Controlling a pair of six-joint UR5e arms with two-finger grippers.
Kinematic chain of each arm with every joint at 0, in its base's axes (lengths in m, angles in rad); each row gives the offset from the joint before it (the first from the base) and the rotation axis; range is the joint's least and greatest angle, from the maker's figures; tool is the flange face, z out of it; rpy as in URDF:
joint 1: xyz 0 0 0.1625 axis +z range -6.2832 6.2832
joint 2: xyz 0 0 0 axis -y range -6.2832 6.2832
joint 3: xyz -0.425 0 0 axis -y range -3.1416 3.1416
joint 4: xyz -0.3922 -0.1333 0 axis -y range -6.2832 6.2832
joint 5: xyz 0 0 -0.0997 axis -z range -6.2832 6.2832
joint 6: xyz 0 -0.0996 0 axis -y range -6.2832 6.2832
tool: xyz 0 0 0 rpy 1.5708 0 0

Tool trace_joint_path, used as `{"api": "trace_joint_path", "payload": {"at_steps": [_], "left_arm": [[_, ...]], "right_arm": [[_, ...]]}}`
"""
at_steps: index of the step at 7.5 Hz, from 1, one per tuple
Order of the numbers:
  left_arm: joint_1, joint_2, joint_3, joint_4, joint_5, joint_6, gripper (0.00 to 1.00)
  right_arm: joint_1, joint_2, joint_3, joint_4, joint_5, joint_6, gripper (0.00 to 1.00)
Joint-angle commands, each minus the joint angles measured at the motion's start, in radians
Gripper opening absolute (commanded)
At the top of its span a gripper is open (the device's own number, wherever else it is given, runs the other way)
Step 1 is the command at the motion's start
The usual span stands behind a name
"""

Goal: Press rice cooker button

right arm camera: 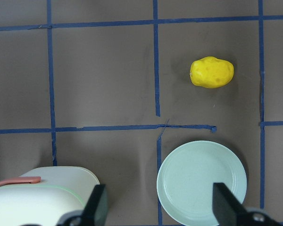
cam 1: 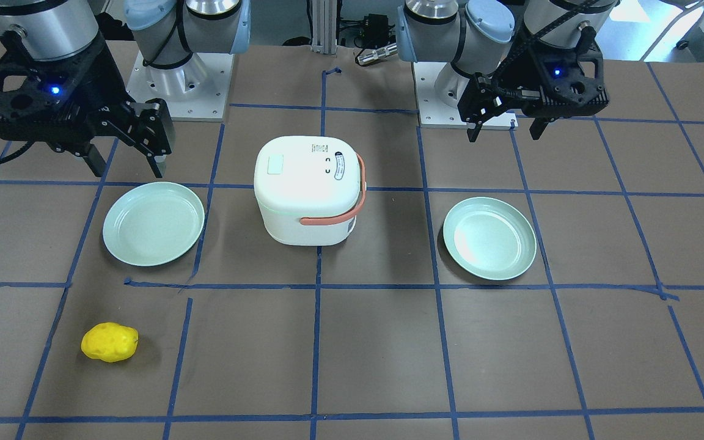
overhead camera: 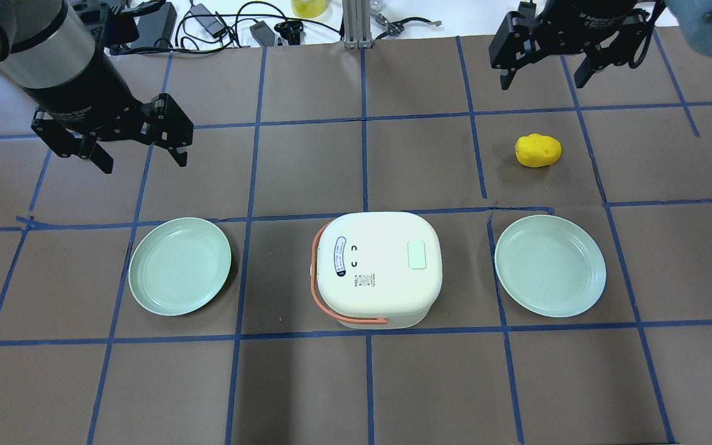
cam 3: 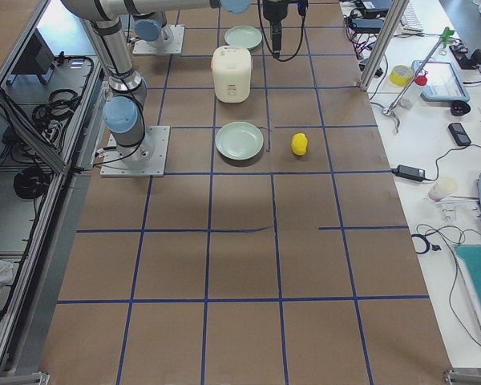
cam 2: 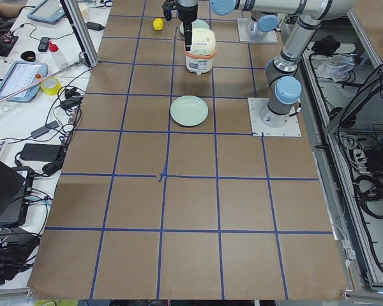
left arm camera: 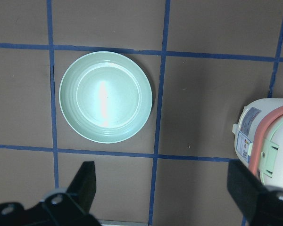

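— Surface?
— Brown table (overhead camera: 306, 167), blue tape (overhead camera: 363, 167) grid; cable-strewn benches (cam 2: 32, 83) alongside.
— Cooker?
— Mid-table rice cooker (overhead camera: 381, 266): overhead, four o'clock of the left gripper (overhead camera: 144, 157), seven of the right gripper (overhead camera: 541, 79). Both gape empty, well clear.

Left end effector (overhead camera: 144, 162) and right end effector (overhead camera: 541, 83) — both aloft, jaws apart.

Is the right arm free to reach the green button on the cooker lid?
Likely yes: the button lies uncovered atop the rice cooker, on its right; the right gripper hangs open above the table, nothing tall between them.
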Motion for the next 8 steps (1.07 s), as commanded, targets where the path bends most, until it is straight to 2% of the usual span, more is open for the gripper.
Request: {"api": "trace_joint_path", "payload": {"at_steps": [1,3,5,8], "left_arm": [[0.000,0.000,0.000,0.000,0.000,0.000,1.00],[0.000,0.000,0.000,0.000,0.000,0.000,1.00],[0.000,0.000,0.000,0.000,0.000,0.000,1.00],[0.000,0.000,0.000,0.000,0.000,0.000,1.00]], "right_arm": [[0.088,-0.004,0.068,-0.002,-0.003,0.071,0.12],[0.180,0.000,0.186,-0.068,0.006,0.134,0.11],[0.260,-0.006,0.298,-0.203,-0.004,0.197,0.11],[0.323,-0.001,0.334,-0.188,-0.012,0.199,0.12]]}}
